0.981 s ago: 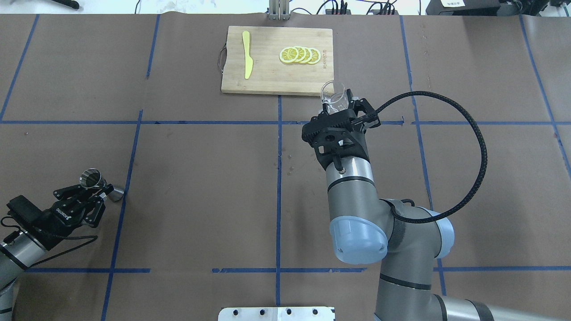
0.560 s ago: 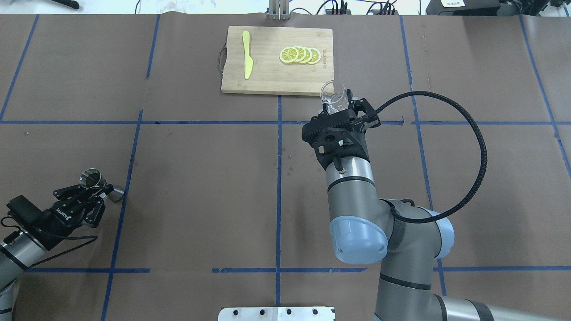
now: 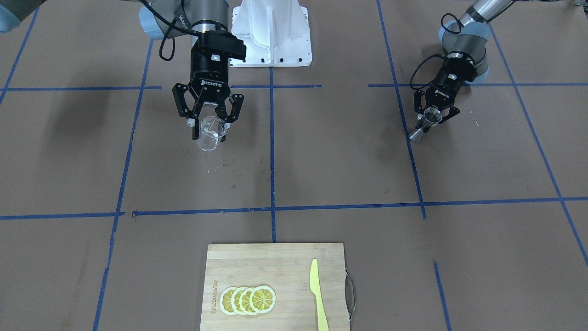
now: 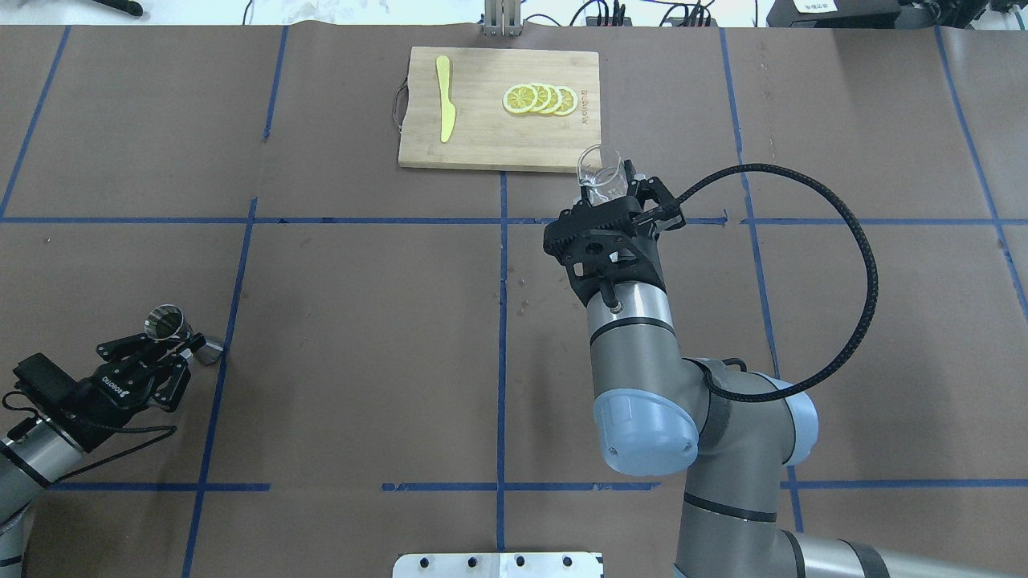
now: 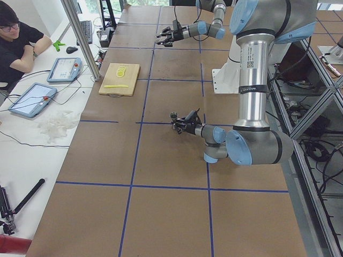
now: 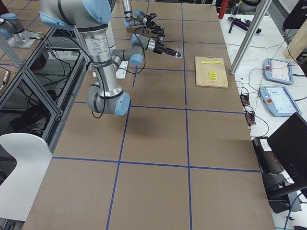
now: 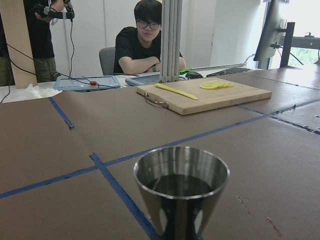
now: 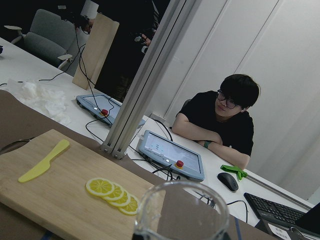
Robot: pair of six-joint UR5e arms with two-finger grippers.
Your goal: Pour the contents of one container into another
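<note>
My right gripper [image 4: 617,191] is shut on the small clear glass cup [image 4: 600,170] and holds it raised and tilted above the table, just short of the cutting board's near right corner. The front-facing view shows the same right gripper [image 3: 209,123] with the glass cup [image 3: 209,136] hanging below its fingers. The cup's rim [image 8: 180,210] fills the bottom of the right wrist view. Far off at the table's left, my left gripper [image 4: 178,341] is shut on the waist of the metal jigger [image 4: 165,322], which stands upright with its mouth open upward [image 7: 181,192].
A wooden cutting board [image 4: 498,140] at the table's far middle carries several lemon slices [image 4: 540,99] and a yellow plastic knife [image 4: 444,96]. A seated operator [image 7: 145,40] with tablets sits beyond the far edge. Blue tape lines cross the brown table cover.
The left gripper and the jigger have stayed in place. The right arm and the glass cup have not visibly moved.
</note>
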